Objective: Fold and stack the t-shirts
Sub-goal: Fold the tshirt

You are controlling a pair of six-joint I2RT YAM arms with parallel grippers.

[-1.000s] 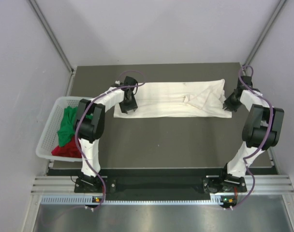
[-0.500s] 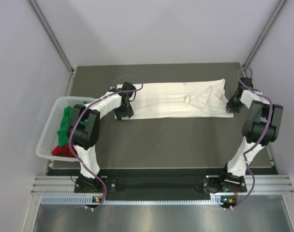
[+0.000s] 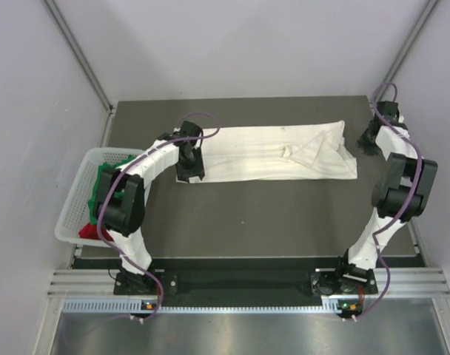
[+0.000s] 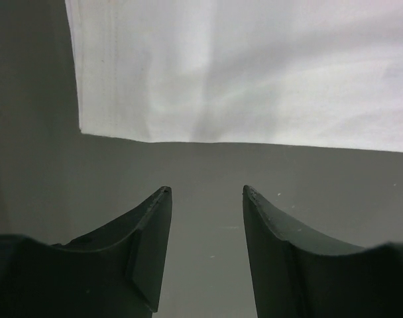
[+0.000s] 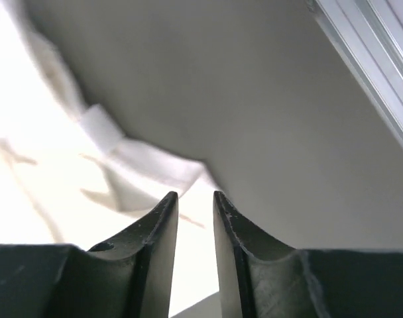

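Observation:
The cream-white t-shirt (image 3: pixel 273 151) lies folded into a long strip across the far half of the dark table (image 3: pixel 269 222). My left gripper (image 3: pixel 189 168) hovers at its near left corner. In the left wrist view this gripper (image 4: pixel 207 191) is open and empty over bare table, with the shirt's corner (image 4: pixel 241 73) just ahead. My right gripper (image 3: pixel 369 142) is off the shirt's far right end. In the right wrist view it (image 5: pixel 195 194) is open by a narrow gap, holding nothing, with the cloth (image 5: pixel 69 172) below. The green tee (image 3: pixel 103 188) and the red tee (image 3: pixel 92 231) lie in the basket.
A white mesh basket (image 3: pixel 71 214) stands on the table at its left edge beside my left arm. A metal rail (image 5: pixel 367 46) runs along the table's right side near my right gripper. Grey walls close in the far side and both flanks.
My right gripper has opened a little and drawn back up and right off the shirt's right end, which now lies flat. My left gripper has shifted slightly toward the shirt's near left corner.

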